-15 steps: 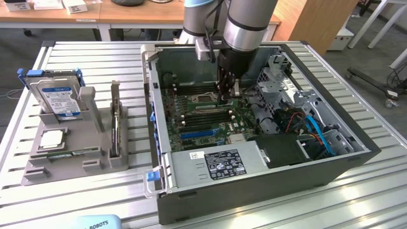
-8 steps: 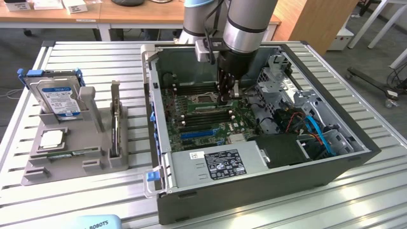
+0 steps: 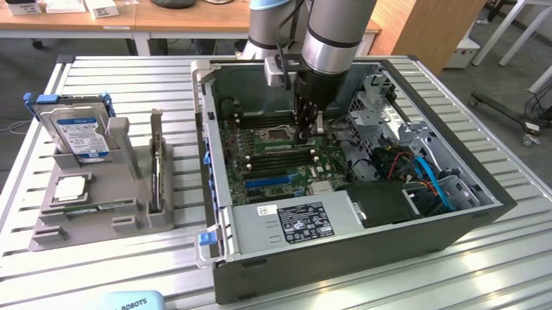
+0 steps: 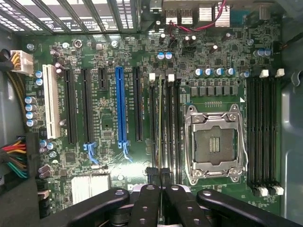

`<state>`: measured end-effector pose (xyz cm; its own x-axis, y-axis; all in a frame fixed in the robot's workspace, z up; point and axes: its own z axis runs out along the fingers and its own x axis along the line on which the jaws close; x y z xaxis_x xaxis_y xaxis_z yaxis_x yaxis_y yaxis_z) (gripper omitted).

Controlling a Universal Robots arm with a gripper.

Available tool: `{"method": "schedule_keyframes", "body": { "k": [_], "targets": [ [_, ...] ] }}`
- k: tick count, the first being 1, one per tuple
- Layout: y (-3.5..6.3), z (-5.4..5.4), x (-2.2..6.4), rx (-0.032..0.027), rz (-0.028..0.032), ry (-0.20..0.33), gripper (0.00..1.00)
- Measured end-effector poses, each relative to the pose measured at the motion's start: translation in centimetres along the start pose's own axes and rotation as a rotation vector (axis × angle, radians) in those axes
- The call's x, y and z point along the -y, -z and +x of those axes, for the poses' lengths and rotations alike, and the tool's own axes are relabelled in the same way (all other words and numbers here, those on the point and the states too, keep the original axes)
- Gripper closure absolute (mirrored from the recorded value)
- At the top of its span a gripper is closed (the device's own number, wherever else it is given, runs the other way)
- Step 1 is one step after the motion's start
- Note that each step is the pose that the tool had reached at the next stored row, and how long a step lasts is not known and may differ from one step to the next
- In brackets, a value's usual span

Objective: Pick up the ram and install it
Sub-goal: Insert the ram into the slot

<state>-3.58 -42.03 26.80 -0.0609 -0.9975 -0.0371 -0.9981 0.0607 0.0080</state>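
The ram (image 4: 160,118) appears as a thin strip held edge-on above the memory slots beside the empty processor socket (image 4: 215,146). In the exterior view it is a pale olive bar (image 3: 280,148) above the motherboard. My gripper (image 3: 309,132) reaches down into the open computer case (image 3: 345,265) and holds that strip. Its black fingers (image 4: 147,203) are pressed together, shut, in line with the slots (image 4: 161,188). The ram shows between them.
A grey tray (image 3: 52,236) on the exterior view's left holds a hard drive (image 3: 77,132), a silver processor chip (image 3: 69,187), an upright dark card (image 3: 155,174) and a narrow greenish strip (image 3: 90,210). Case walls, drive cage and cables crowd the arm.
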Motion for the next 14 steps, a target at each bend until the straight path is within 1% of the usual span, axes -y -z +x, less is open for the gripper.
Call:
{"method": "schedule_keyframes", "body": {
  "k": [9,14],
  "targets": [
    [-0.49,0.02,0.0,0.0,0.0,0.0,0.89],
    [-0.93,0.03,0.01,0.0,0.0,0.0,0.89]
  ]
}}
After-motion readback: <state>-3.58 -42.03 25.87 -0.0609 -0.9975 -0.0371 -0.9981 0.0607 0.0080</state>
